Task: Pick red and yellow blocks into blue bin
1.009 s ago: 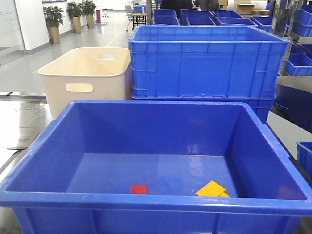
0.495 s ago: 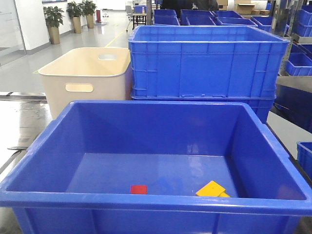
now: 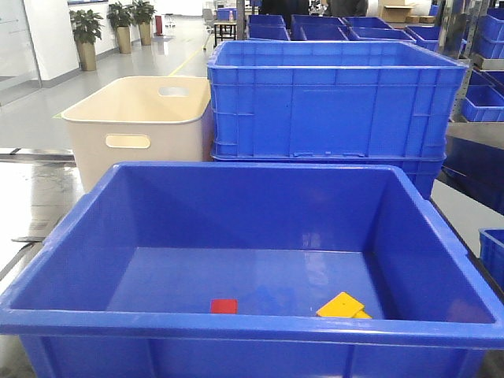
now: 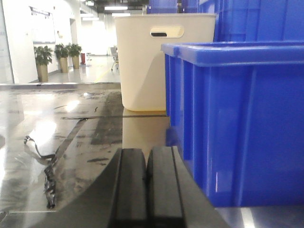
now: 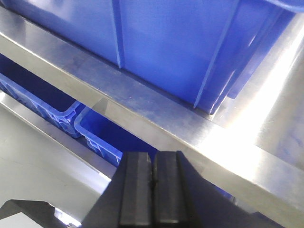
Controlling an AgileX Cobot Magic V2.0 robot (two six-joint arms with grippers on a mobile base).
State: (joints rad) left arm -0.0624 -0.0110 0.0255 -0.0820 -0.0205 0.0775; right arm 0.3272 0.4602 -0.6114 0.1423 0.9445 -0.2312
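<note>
Front-facing | red block (image 3: 224, 305), yellow brick (image 3: 342, 305) inside blue bin (image 3: 236, 323) | no fingers near

Cream tub (image 3: 138, 118) beside ribbed blue crate (image 3: 335, 98).

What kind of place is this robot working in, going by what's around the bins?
Probably a warehouse or factory floor. Many stacked blue crates fill the background, the blue bin sits on a steel workbench with more crates below, and potted plants line a wide polished aisle.
</note>
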